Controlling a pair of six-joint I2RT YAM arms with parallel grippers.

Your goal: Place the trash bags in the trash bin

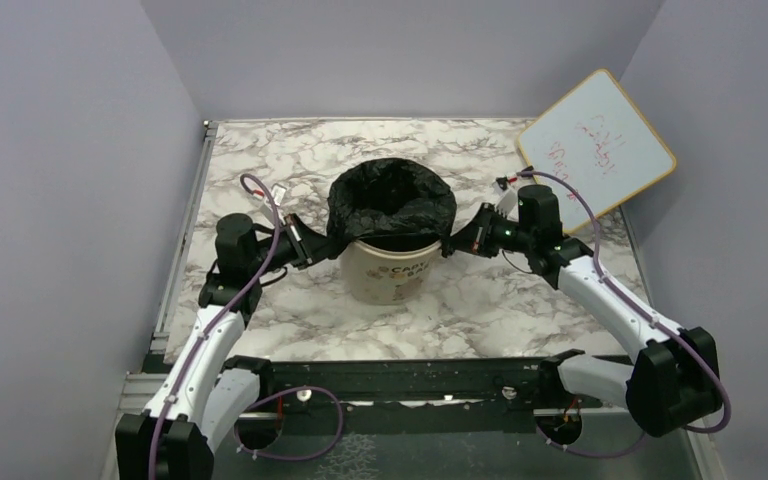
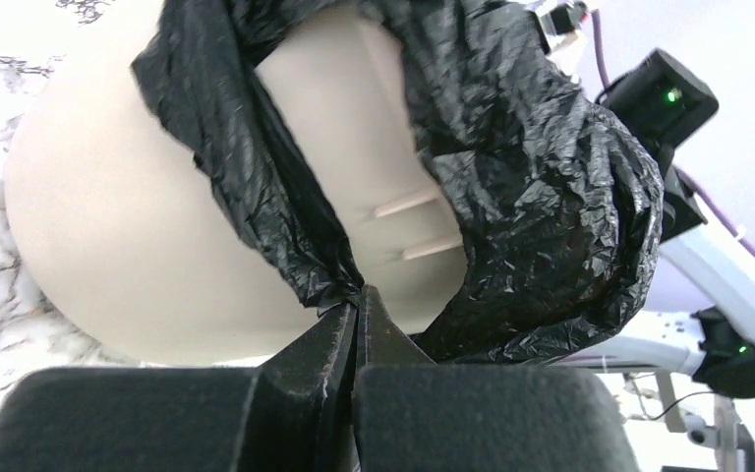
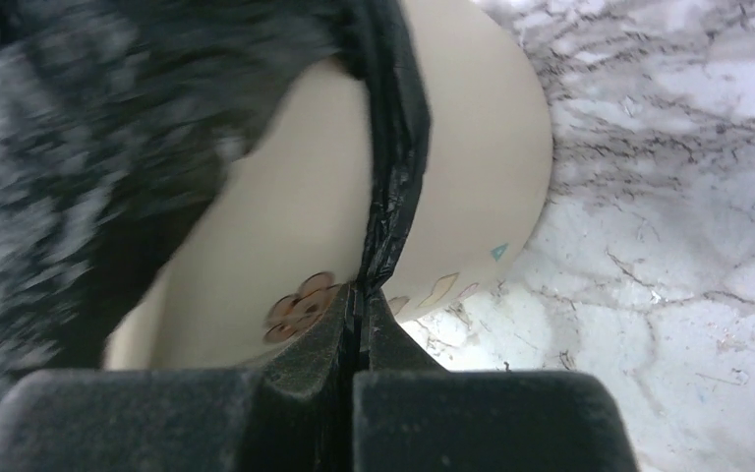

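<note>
- Grey-veined white marble counter (image 1: 290, 335) enclosed by pale lilac walls. A white-faced board with a yellow frame (image 1: 598, 140) leans beyond the right gripper (image 3: 359, 295).
- Round beige bucket-like trash bin (image 1: 388, 278), upright between the two grippers.
- Thin, glossy black crinkled plastic trash bag (image 1: 390, 205), lining the bin with its edge not yet over the front of the rim.
- The left gripper (image 2: 357, 303), jaws closed, pinches a gathered fold of the bag just beside the bin's wall.
- The right gripper, jaws closed, pinches a taut strip of the bag on the opposite side.
</note>
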